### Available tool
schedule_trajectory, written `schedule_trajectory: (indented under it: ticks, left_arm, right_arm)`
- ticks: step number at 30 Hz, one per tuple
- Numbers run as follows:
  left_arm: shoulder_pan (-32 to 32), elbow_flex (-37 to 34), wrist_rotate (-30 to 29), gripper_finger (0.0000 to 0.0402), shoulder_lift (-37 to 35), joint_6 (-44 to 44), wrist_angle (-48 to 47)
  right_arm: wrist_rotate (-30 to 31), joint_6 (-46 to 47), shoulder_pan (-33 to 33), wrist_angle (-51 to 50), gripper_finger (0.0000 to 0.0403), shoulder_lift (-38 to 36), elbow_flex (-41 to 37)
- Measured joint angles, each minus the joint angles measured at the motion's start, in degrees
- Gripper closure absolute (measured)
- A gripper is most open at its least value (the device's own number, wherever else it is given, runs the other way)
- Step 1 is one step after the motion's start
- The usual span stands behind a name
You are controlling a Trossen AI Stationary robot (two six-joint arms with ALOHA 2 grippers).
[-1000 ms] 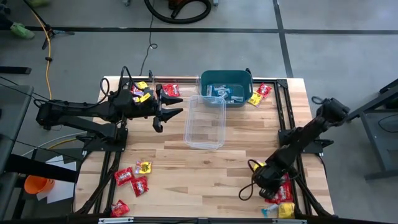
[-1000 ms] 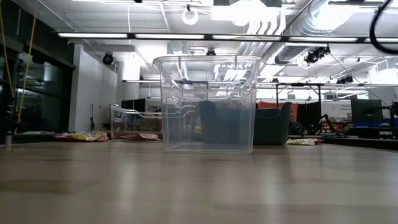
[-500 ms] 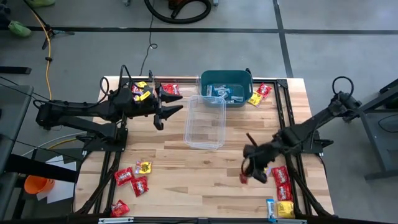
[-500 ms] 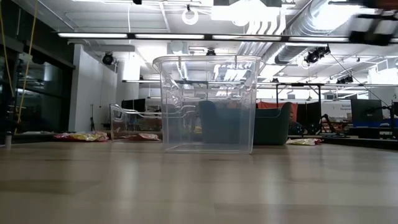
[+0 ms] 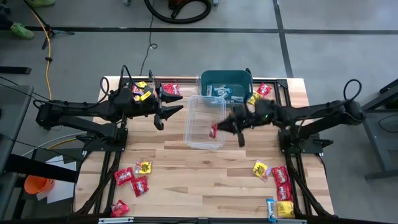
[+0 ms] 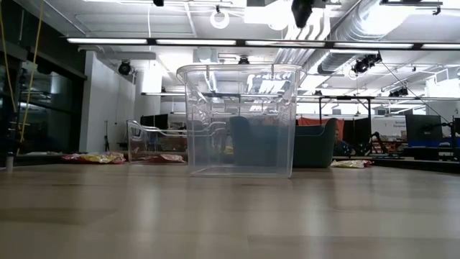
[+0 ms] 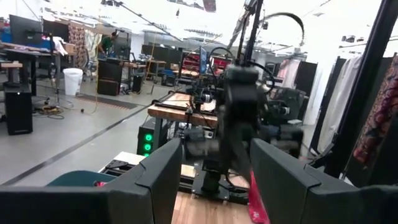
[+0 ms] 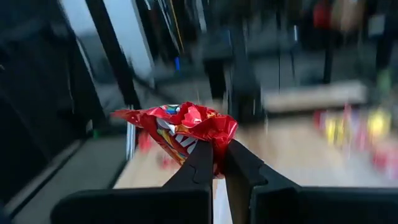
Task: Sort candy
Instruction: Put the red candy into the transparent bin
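A red candy packet (image 8: 186,129) is in my right gripper (image 8: 219,163), which is shut on it and hangs over the right part of the clear tub (image 5: 205,121) at mid table. My left gripper (image 5: 171,107) waits open, left of the tub, with nothing between its fingers. More red and yellow candy lies flat on the table at the near left (image 5: 132,179), near right (image 5: 281,182), far left (image 5: 142,92) and far right (image 5: 261,93). The teal bin (image 5: 227,81) behind the tub holds light blue packets (image 5: 221,91). My right gripper pinches the red packet's lower edge (image 8: 215,149) between its two fingertips. The fingers lie about level and come from the table's right side. The crumpled packet (image 5: 213,130) sticks out past the fingertips, lifted clear above the tub.
The clear tub (image 6: 241,119) stands upright in front of the teal bin (image 6: 316,147). A light blue packet (image 5: 270,208) lies near the front right corner. Bare wood lies between the tub and the table's near edge.
My right gripper has risen from the candy pile at the near right corner with the red packet. It has swung toward the far edge and left to the clear tub. It has also rolled and tipped up from pointing down to level. The packet is now lifted clear.
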Motion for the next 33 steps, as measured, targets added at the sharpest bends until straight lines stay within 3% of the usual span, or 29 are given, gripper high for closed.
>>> schedule_trajectory:
  ticks: [3, 10, 14, 17, 26, 33]
  left_arm:
    - [0.0, 0.0, 0.0, 0.0222, 0.0, 0.1, 0.0]
    - [0.0, 0.0, -0.2, 0.0222, 0.0, 0.9, -0.2]
    - [0.0, 0.0, -0.2, 0.0222, 0.0, 1.0, -0.3]
    - [0.0, 0.0, -0.2, 0.0222, 0.0, 1.0, -1.5]
    - [0.0, 0.0, -2.8, 0.0221, 0.0, 2.5, -4.2]
    - [0.2, 0.0, -3.3, 0.0194, 0.8, 4.1, -3.8]
  right_arm:
    - [-0.6, -2.3, -3.2, 5.5, 0.0400, 0.0, 0.3]
    - [0.9, -5.5, -5.8, 5.7, 0.0400, 3.4, 4.3]
    - [8.4, -12.1, -4.9, 5.6, 0.0400, 6.5, 8.3]
    - [10.5, -16.2, -4.9, 5.1, 0.0400, 8.1, 11.2]
    - [10.8, -16.5, -5.0, 4.7, 0.0400, 10.8, 14.8]
    - [17.2, -13.1, -5.0, 5.0, 0.0400, 11.1, 14.8]
